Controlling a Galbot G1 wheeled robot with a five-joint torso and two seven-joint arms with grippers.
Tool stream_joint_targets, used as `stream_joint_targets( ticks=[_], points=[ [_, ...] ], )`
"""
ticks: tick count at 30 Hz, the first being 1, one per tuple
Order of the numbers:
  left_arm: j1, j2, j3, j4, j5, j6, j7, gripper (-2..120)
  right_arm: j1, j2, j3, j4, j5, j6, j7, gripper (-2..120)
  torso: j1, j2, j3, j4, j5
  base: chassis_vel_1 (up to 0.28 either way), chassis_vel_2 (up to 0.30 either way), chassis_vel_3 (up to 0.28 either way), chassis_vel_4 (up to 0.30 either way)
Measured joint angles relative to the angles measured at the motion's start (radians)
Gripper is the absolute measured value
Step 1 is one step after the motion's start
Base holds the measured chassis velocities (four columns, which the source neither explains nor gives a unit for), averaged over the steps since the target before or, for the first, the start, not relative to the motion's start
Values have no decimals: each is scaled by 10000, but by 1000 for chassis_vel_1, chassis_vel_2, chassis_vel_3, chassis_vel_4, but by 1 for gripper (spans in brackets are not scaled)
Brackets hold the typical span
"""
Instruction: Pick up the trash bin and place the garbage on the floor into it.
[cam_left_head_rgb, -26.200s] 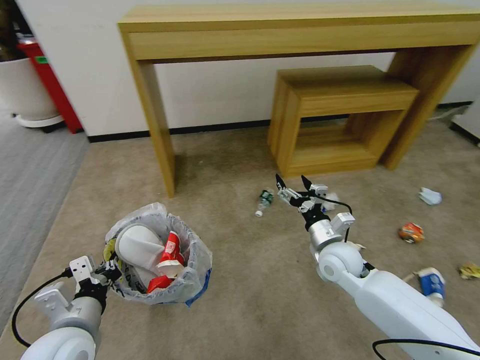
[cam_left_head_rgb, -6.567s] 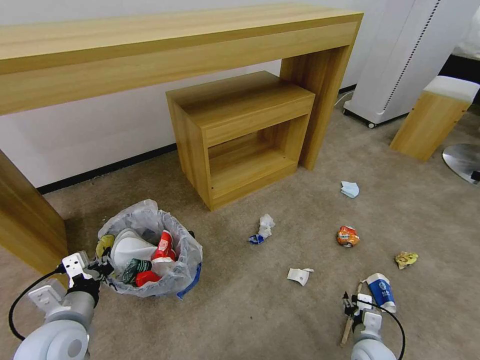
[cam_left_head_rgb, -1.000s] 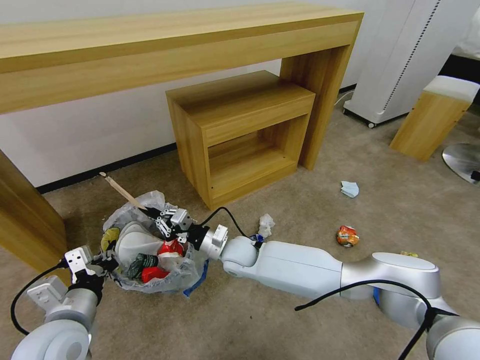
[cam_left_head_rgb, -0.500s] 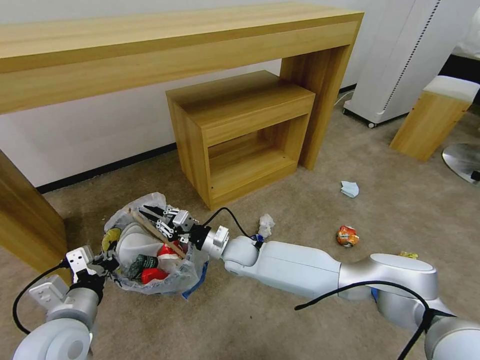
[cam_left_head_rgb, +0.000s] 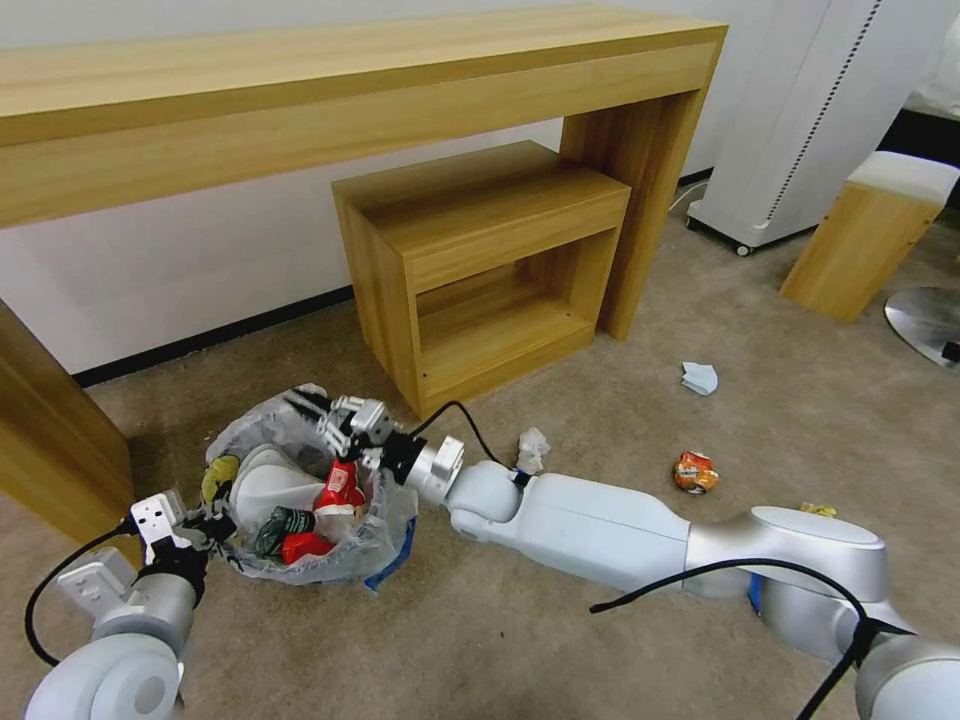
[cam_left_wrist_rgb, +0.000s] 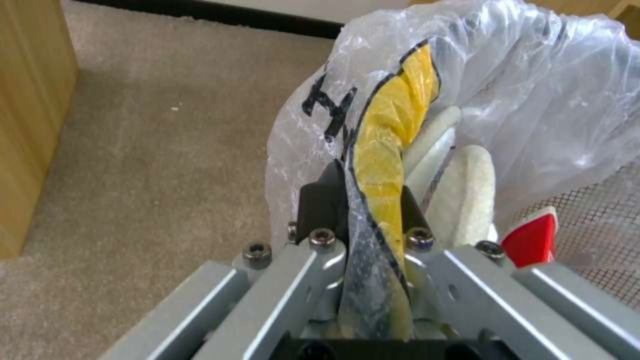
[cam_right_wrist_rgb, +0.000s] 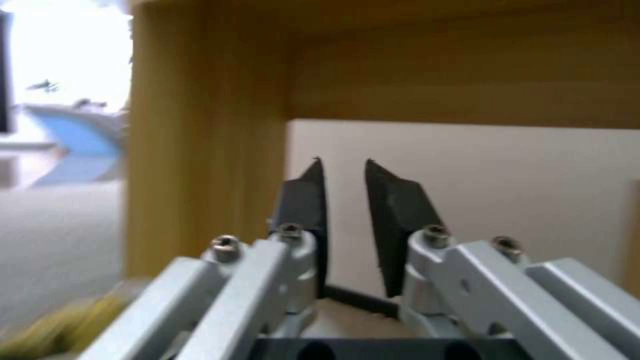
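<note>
Hovering over the bag-lined round trash bin (cam_left_head_rgb: 300, 500), the right claw (cam_left_head_rgb: 312, 417) now gapes slightly, empty; the wooden stick has dropped inside. The left claw (cam_left_wrist_rgb: 363, 210) still clamps the bin's rim. Litter like the crushed orange can (cam_left_head_rgb: 693, 472) remains on the beige carpet floor (cam_left_head_rgb: 560, 620).

Left hand (cam_left_head_rgb: 205, 527): we are gripping with fingers clamped, arm low at our left.
Right hand (cam_left_head_rgb: 312, 418): we are reaching across, fingers slightly parted.

A carpeted room like a hotel room: a wooden desk (cam_left_head_rgb: 350, 90) with a stool (cam_left_head_rgb: 480, 270) beneath, against a white wall.
</note>
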Motion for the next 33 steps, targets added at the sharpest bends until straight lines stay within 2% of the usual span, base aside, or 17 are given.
stream_joint_targets(
  ticks=[1, 2, 5, 6, 9, 12, 13, 14, 16, 17, 21, 22, 25, 26, 33],
  points=[
    [14, 27, -7, 27, 15, -1, 4, 3, -92, -197, 365, 226, 115, -177, 225, 28, 0, 0, 0, 0, 0, 0, 0, 0, 0],
    [14, 27, -7, 27, 15, -1, 4, 3, -92, -197, 365, 226, 115, -177, 225, 28, 0, 0, 0, 0, 0, 0, 0, 0, 0],
    [42, 59, -9, 50, 43, -5, 19, 3, -332, -785, 1169, 599, 209, -483, 568, 43, 1, 1, 0, 0, 1, 0, 0, 0, 0],
    [42, 59, -9, 50, 43, -5, 19, 3, -332, -785, 1169, 599, 209, -483, 568, 43, 1, 1, 0, 0, 1, 0, 0, 0, 0],
    [67, 96, -14, 72, 53, -8, 27, 3, -825, -1520, 2221, 942, 265, -857, 947, 58, 1, 0, 0, -3, 2, 0, 0, 0, 0],
    [94, 124, -31, 72, 54, -11, 31, 3, -1115, -1862, 2785, 1059, 255, -1022, 1219, 65, 0, 1, -1, -2, 3, 0, 0, 0, 0],
    [126, 157, -51, 66, 53, -15, 31, 3, -1395, -2163, 3305, 1188, 274, -1174, 1445, 73, 0, 0, 0, -1, 3, 0, 0, 0, 0],
    [126, 157, -51, 66, 53, -15, 31, 3, -1395, -2163, 3305, 1188, 274, -1174, 1445, 73, 0, 0, 0, -1, 3, 0, 0, 0, 0],
    [158, 195, -82, 40, 52, -21, 34, 3, -1806, -2607, 4124, 1359, 315, -1380, 1746, 82, 0, 0, -1, -1, 2, 0, 0, 0, 0],
    [158, 195, -82, 40, 52, -21, 34, 3, -1806, -2607, 4124, 1359, 315, -1380, 1746, 82, 0, 0, -1, -1, 2, 0, 0, 0, 0],
    [208, 215, -100, -21, 47, -27, 40, 3, -2579, -3160, 5385, 1524, 376, -1788, 2174, 99, 1, 0, -1, 0, 3, 0, 0, 0, 0],
    [208, 215, -100, -21, 47, -27, 40, 3, -2579, -3160, 5385, 1524, 376, -1788, 2174, 99, 1, 0, -1, 0, 3, 0, 0, 0, 0],
    [220, 215, -71, -23, 80, -27, 43, 3, -3447, -3633, 6311, 1866, 563, -2131, 2521, 100, 0, 0, -1, -3, 2, 0, 0, 0, 0],
    [220, 215, -71, -23, 80, -27, 43, 3, -3447, -3633, 6311, 1866, 563, -2131, 2521, 100, 0, 0, -1, -3, 2, 0, 0, 0, 0],
    [239, 144, 23, 11, 190, -30, 86, 3, -5217, -4162, 7979, 2342, 514, -2365, 2724, 100, 0, 1, -1, 0, 2, 0, 0, 0, 0]
  ],
)
